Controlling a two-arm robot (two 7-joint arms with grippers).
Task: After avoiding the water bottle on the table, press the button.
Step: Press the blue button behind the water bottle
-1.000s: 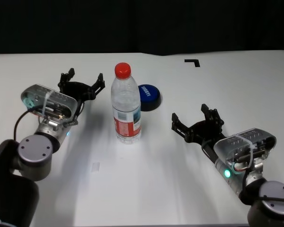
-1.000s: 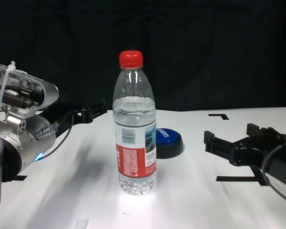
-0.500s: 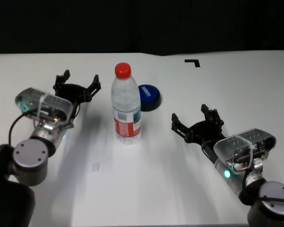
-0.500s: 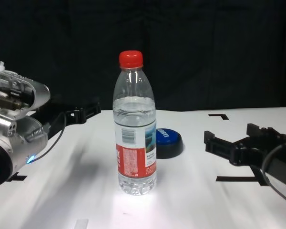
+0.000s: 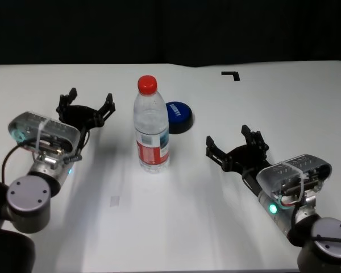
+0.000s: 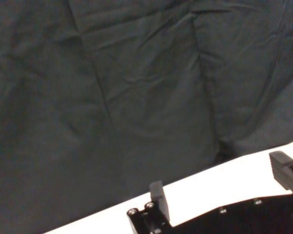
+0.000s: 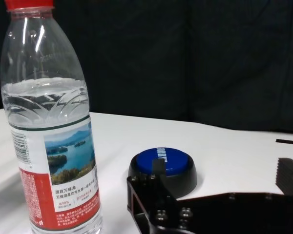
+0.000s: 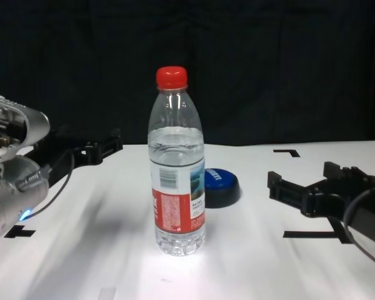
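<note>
The left gripper [image 5: 84,102], fingers spread and empty, hovers over the table [image 5: 176,216]. The upright water bottle [image 5: 151,126] stands to its right, screening the button [image 5: 178,116] just beyond, so a direct reach is judged blocked. The right gripper [image 5: 234,147], likewise open, lies idle, with the button forward to its left.

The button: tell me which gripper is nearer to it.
Right, and clearly so. The right gripper hovers open over the table, nearer the robot than the button, with a clear path. The left gripper, also open, is on the far side of the water bottle.
</note>
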